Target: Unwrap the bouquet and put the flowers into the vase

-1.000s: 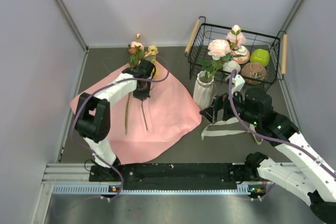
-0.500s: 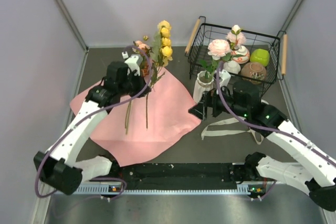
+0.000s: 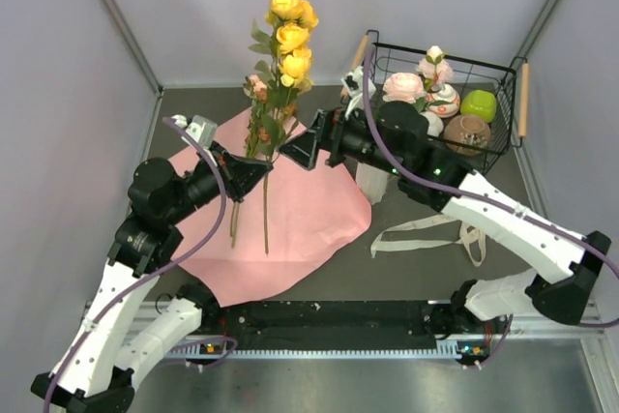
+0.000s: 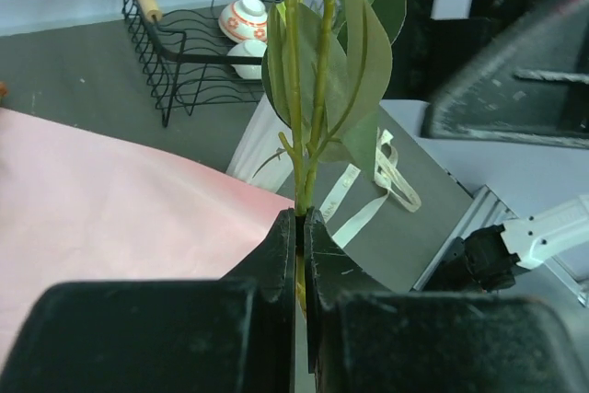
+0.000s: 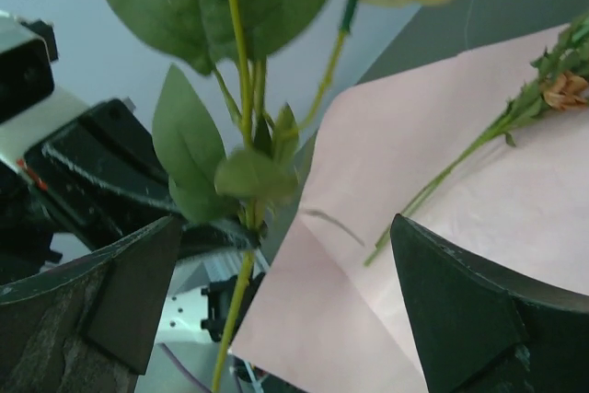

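Two sprays are left to deal with, judging from the top view. At nine o'clock from the table's middle the pink paper sheet (image 3: 309, 210) lies spread flat, so the unwrapping looks done. One thin spray (image 3: 232, 224) rests on it, waiting its turn.

At the sheet's twelve o'clock edge the left gripper (image 3: 259, 169) is clenched on the lower stem of the yellow rose spray (image 3: 285, 21). It holds the spray upright with the blooms high at twelve o'clock. That presents a leafy length of stem above the fingers, probably for a handover.

From the stem's three o'clock side the right gripper (image 3: 302, 150) reaches in with its jaws spread wide. The right wrist view shows stem and leaves between them and nothing gripped. The reach suits the layout, since the vase (image 3: 370, 186) stands on the right arm's side, partly hidden beneath it at three o'clock from the sheet.

Peach-pink and white blooms (image 3: 403, 87) rise behind the arm, seemingly from that vase. The beige ribbon (image 3: 426, 234) lies loose at five o'clock from it. The wire basket (image 3: 503, 74), at one o'clock, holds small bowls and plays no part.
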`<state>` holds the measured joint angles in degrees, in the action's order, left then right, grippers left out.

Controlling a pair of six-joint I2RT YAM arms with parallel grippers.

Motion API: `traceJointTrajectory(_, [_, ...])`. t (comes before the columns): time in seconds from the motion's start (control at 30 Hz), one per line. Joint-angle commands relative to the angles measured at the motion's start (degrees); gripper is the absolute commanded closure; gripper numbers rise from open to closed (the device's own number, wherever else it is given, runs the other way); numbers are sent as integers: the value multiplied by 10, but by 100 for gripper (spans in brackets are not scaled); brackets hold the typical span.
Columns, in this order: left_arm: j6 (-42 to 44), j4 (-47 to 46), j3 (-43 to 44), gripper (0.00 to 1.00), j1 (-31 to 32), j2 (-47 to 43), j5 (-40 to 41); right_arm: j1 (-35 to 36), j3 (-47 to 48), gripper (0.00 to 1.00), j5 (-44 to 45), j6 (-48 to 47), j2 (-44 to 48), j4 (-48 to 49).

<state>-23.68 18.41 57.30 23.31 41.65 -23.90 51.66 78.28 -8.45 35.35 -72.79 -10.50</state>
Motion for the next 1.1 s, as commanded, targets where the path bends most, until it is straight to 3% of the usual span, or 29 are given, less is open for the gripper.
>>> traceJointTrajectory(0.0, [2, -33, -7, 100, 2, -1, -38, 33, 83, 3, 48, 13, -52, 48])
traceJointTrajectory(0.27, [17, -35, -18, 100, 2, -13, -55, 40, 93, 22, 83, 16, -96, 80])
traceJointTrajectory(0.3, [18, -35, -18, 100, 2, -14, -56, 40, 93, 36, 82, 13, -100, 85])
traceJointTrajectory(0.6, [28, -15, -14, 99, 0, -6, -84, 41, 86, 93, 65, -50, -87, 101])
traceJointTrajectory(0.63, [29, -12, -9, 81, 1, -3, -85, 40, 86, 96, 60, -66, -75, 101])
traceJointTrajectory(0.77, [21, -24, -18, 45, 1, -22, -60, 40, 84, 100, 50, -155, -32, 79])
traceJointTrajectory(0.9, [24, -22, -25, 32, 1, -47, -23, 40, 69, 100, 81, -264, 30, 60])
traceJointTrajectory(1.07, [31, -15, -25, 31, 1, -43, -6, 40, 50, 100, 156, -418, 96, 64])
